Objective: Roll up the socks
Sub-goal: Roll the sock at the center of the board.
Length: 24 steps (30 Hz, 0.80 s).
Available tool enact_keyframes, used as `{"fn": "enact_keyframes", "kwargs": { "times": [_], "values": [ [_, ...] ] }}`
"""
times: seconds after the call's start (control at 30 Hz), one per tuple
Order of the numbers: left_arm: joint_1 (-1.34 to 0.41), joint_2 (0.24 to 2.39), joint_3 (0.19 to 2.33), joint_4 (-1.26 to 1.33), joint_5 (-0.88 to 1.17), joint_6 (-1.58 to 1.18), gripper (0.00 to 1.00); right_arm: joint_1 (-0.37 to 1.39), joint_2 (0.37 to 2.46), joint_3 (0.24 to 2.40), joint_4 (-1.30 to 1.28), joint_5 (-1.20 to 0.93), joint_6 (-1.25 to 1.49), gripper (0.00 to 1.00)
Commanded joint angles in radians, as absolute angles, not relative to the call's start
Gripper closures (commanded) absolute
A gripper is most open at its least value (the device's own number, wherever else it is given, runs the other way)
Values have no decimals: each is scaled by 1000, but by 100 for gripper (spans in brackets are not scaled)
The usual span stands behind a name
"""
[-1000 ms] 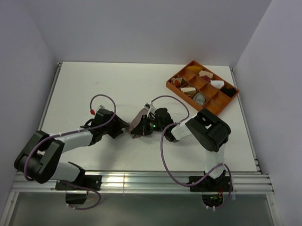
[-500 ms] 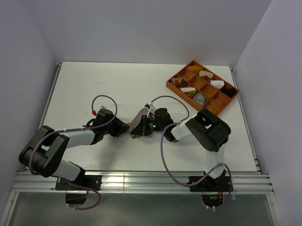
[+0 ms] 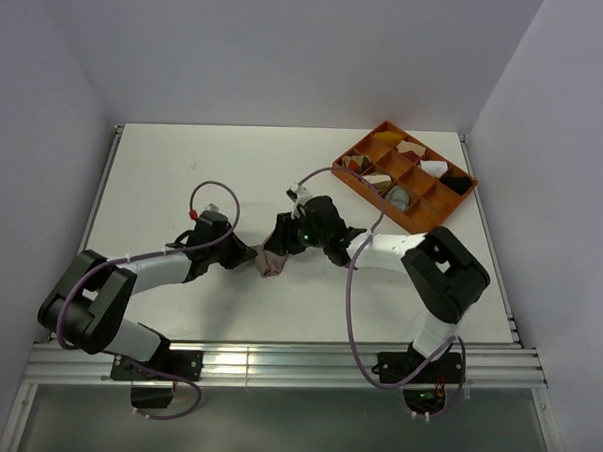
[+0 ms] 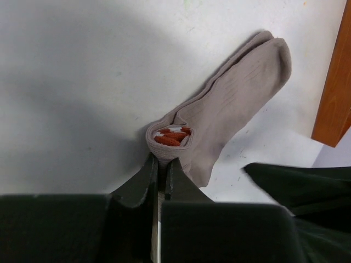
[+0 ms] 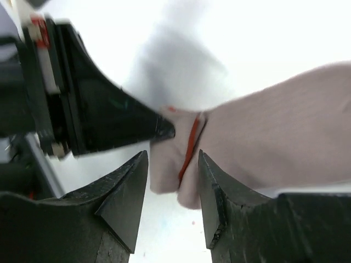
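Observation:
A pinkish-tan sock [image 4: 230, 109] lies on the white table, its cuff end rolled so that red stripes [image 4: 171, 137] show inside the roll. My left gripper [image 4: 160, 164] is shut on the edge of that rolled cuff. From above, the sock [image 3: 273, 264] is a small bundle between the two grippers, with the left gripper [image 3: 250, 255] touching its left side. My right gripper [image 5: 173, 167] is open, its fingers [image 5: 137, 181] either side of the sock's folded end [image 5: 181, 164] without pressing it. From above, the right gripper [image 3: 284, 235] hangs just behind the sock.
An orange divided tray [image 3: 354, 174] with small cloth bundles stands at the back right; its corner [image 4: 334, 82] shows in the left wrist view. The right gripper's dark body [image 4: 307, 186] is close to the sock's right side. Purple cables loop over both arms.
My left gripper has closed on the sock's rolled cuff. My right gripper has opened, letting go of the sock, and its arm has swung back and to the right.

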State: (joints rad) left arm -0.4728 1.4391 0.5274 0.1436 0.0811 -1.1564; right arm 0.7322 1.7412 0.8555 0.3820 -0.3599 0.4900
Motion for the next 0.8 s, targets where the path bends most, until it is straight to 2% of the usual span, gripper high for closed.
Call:
{"fn": "enact_keyframes", "kwargs": {
  "times": [0.0,0.37,0.77],
  "values": [
    [-476,1471,609,63,74,-1016,100,721,1695,940,195,-210,374,51],
    [-477,1566,843,-254,5,-851,100,710,1853,1040,89,-104,399,62],
    [-457,1568,830,-302,5,-919,100,713,1922,1034,77,-26,463,63]
  ]
}}
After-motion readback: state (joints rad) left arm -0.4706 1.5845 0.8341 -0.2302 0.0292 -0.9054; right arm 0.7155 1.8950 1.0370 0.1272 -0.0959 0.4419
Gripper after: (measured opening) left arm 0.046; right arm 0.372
